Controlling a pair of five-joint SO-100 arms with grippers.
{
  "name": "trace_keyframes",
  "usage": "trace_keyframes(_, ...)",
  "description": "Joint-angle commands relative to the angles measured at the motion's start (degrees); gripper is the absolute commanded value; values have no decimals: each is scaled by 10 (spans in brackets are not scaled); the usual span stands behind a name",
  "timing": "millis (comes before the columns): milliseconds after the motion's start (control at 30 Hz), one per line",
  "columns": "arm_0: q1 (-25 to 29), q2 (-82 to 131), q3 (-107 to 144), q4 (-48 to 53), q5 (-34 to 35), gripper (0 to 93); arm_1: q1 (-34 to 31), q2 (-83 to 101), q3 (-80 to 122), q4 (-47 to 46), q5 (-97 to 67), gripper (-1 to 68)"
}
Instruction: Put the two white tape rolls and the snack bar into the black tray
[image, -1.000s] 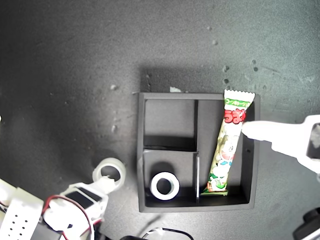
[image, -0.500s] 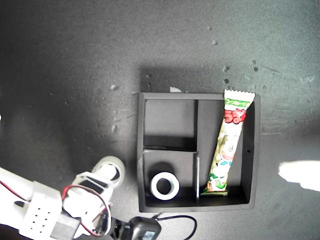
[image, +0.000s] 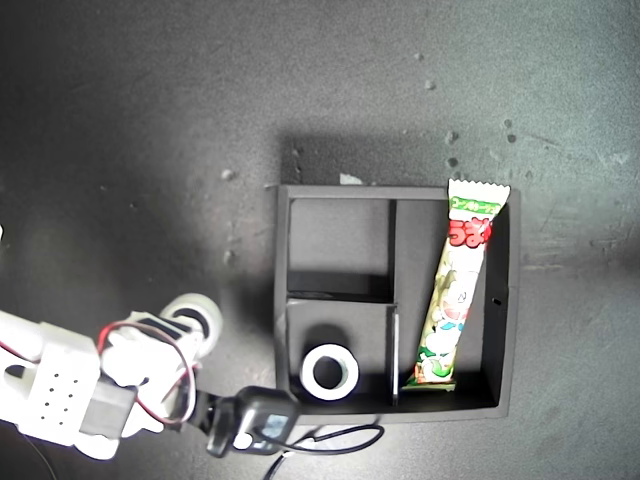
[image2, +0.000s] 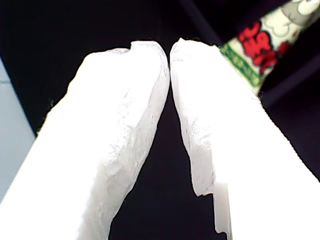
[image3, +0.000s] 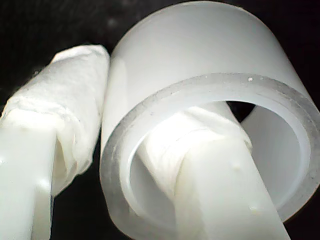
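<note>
Gripping a white tape roll (image: 190, 318) at the exterior view's lower left, the second end effector (image3: 145, 150) has one finger through the roll's open centre and the other against its outer wall, as the second wrist view shows; the roll sits just outside the black tray (image: 507, 300), off its left wall in that view. Further right, the tray rests on the dark desk (image: 150, 120). A second white tape roll (image: 330, 371) lies flat in the tray's small lower-left compartment. The snack bar (image: 458, 290) lies slantwise in the long compartment at the exterior view's right, its upper crimped end over the tray's far rim. The first end effector (image2: 170, 50) appears only in its own wrist view, its tips pressed nearly together with nothing between them, the snack bar beyond
</note>
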Motion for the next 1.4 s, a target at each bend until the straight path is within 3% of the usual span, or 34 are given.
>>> trace_keyframes(0, -25, 122, 9, 31, 32, 0, 34, 84, 102, 2, 43, -2)
trace_keyframes(200, -73, 197, -72, 112, 134, 0, 72, 244, 376, -14, 113, -2)
trace_keyframes(500, -161, 61, -303, 125, 322, 0, 67, 601, 933, -280, 233, -4)
trace_keyframes(633, -174, -66, -454, 164, 387, 0, 51, 693, 1100, -374, 257, -4)
trace_keyframes(867, -199, -331, -763, 323, 394, 0, 19, 707, 1220, -495, 252, -4)
trace_keyframes(967, -203, -554, -1160, 458, 400, -1, 11, 707, 1231, -507, 250, -4)
trace_keyframes(1367, -205, -566, -1097, 456, 379, 2, -4, 707, 1276, -546, 251, -4)
